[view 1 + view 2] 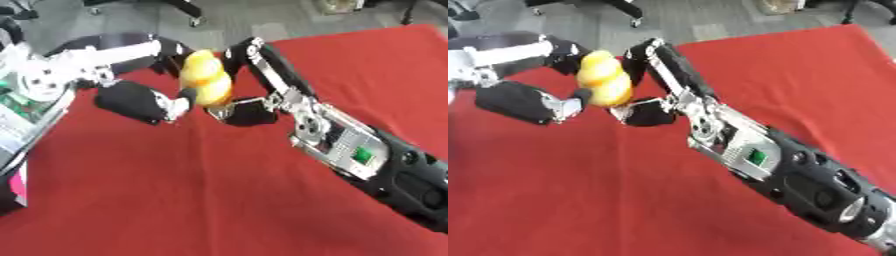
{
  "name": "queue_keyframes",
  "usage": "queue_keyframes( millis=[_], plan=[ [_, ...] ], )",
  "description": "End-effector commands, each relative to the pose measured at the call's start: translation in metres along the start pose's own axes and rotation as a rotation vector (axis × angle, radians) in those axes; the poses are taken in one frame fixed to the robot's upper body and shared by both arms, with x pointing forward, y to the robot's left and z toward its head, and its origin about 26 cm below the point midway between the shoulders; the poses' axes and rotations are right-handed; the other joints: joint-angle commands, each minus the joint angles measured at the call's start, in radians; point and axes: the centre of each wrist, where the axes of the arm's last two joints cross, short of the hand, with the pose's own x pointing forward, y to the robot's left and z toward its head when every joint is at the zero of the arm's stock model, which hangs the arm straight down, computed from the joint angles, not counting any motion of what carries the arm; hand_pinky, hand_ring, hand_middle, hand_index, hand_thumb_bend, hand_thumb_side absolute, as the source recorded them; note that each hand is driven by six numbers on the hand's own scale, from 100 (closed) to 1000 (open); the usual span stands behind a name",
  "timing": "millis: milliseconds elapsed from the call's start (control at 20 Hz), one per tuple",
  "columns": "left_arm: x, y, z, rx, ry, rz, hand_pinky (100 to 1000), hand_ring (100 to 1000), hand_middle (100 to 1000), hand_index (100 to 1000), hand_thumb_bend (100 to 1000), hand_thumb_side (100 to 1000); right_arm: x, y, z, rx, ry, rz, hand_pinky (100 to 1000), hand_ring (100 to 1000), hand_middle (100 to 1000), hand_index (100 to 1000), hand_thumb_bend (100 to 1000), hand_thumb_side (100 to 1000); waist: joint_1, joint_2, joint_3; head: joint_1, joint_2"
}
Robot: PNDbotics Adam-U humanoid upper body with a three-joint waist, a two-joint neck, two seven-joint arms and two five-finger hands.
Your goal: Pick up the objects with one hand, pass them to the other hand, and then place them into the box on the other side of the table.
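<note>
Two hands meet on one yellow toy, held in the air above the red desk. Right hand fingers curl round it; left hand fingers close on its other side. The handover looks midway; release and boxing remain, and no box shows clearly. The toy's long axis runs roughly upright, leaning slightly.

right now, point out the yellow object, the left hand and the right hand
yellow object (206, 80), left eye view, its middle
left hand (131, 100), left eye view, black thumb pad
right hand (262, 60), left eye view, black finger
</note>
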Motion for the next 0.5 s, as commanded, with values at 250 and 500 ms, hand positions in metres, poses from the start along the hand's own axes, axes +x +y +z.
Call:
queue_keyframes(
  millis=[250, 500],
  plan=[
    [0.0010, 0.0039, -0.0019, 0.028, 0.007, -0.049, 909, 829, 766, 882, 100, 328, 0.0070, -0.0063, -0.0030, -0.017, -0.043, 0.011, 744, 496, 327, 442, 355, 100, 0.000, 0.002, -0.002, 0.006, -0.011],
    [0.0028, 0.0040, -0.0023, 0.023, -0.006, -0.053, 911, 829, 765, 868, 100, 412, 0.0074, -0.0058, -0.0032, -0.012, -0.044, 0.011, 743, 496, 327, 442, 355, 100, -0.001, 0.002, -0.002, 0.008, -0.013]
  ],
)
